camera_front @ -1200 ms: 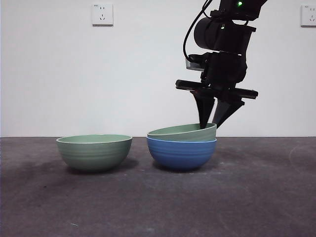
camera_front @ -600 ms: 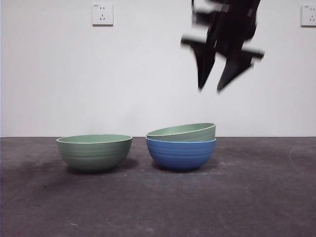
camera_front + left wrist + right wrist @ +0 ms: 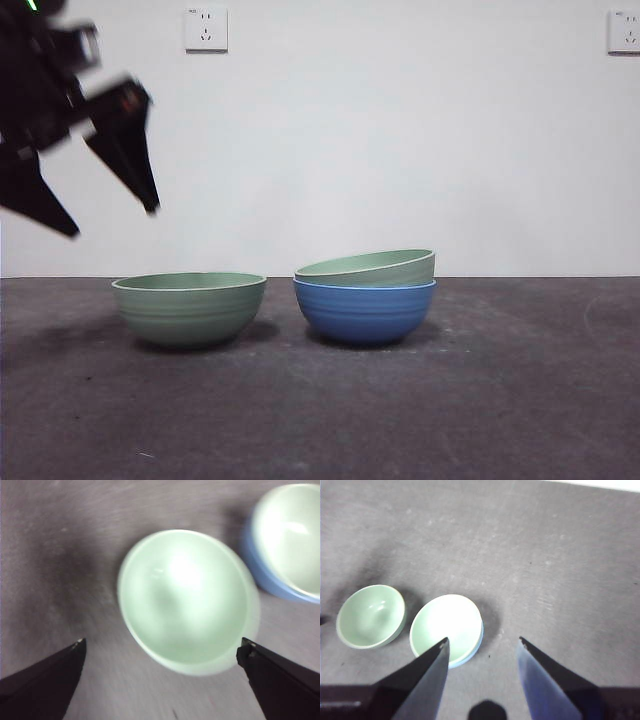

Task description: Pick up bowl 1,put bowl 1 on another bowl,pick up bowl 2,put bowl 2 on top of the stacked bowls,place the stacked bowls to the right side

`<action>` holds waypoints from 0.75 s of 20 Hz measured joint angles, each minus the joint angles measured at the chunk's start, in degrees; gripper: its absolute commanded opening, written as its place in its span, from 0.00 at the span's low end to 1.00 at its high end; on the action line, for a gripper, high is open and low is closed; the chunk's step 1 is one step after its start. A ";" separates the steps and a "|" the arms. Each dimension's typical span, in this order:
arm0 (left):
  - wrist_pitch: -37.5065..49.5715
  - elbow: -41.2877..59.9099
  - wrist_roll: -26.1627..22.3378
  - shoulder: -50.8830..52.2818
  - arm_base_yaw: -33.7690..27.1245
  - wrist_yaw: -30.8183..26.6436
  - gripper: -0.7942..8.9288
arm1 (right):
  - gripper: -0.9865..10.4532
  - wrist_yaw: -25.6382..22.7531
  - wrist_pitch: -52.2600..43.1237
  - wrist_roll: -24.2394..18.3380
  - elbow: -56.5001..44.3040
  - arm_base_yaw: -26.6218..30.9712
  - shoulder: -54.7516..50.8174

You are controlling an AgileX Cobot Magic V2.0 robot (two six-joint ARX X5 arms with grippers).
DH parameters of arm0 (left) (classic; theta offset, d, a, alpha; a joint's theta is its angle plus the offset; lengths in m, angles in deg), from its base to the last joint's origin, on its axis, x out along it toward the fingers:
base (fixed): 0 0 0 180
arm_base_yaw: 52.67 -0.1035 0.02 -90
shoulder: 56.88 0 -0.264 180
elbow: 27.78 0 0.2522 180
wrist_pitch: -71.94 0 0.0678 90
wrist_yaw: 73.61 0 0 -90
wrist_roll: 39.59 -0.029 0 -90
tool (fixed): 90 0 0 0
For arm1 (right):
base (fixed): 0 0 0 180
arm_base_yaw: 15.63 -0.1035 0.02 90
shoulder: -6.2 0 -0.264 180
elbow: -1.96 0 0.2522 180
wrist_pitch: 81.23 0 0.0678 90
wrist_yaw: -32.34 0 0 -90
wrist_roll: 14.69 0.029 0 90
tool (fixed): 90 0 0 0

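Note:
A pale green bowl (image 3: 189,308) stands alone on the dark table, left of the blue bowl (image 3: 365,314). Another pale green bowl (image 3: 368,268) lies tilted inside the blue one. My left gripper (image 3: 112,220) hangs open in the air, above and to the left of the lone green bowl (image 3: 187,600), with nothing between its jaws. The left wrist view also catches the blue bowl (image 3: 260,575) and its green insert (image 3: 292,535). My right gripper (image 3: 483,640) is open and high above the table, out of the front view; far below it are the lone bowl (image 3: 370,615) and the nested pair (image 3: 447,625).
The dark grey table (image 3: 520,400) stretches bare to the right of the blue bowl. A white wall with two sockets (image 3: 206,29) stands behind.
The right gripper let go of the green bowl in the blue one and rose out of the front view. The left arm came in from the upper left.

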 measured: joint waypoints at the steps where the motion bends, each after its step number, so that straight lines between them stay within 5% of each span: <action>1: 2.10 0.00 0.76 -2.97 0.02 -0.76 0.73 | 0.28 0.00 1.05 0.00 0.00 0.00 -1.77; 5: 5.86 0.00 3.17 -11.47 0.13 -3.10 0.70 | 0.28 0.00 4.46 0.00 0.00 0.00 -6.93; 15: 8.07 -0.07 5.11 -13.92 0.74 -4.17 0.08 | 0.28 0.00 7.82 -0.70 0.00 0.00 -9.33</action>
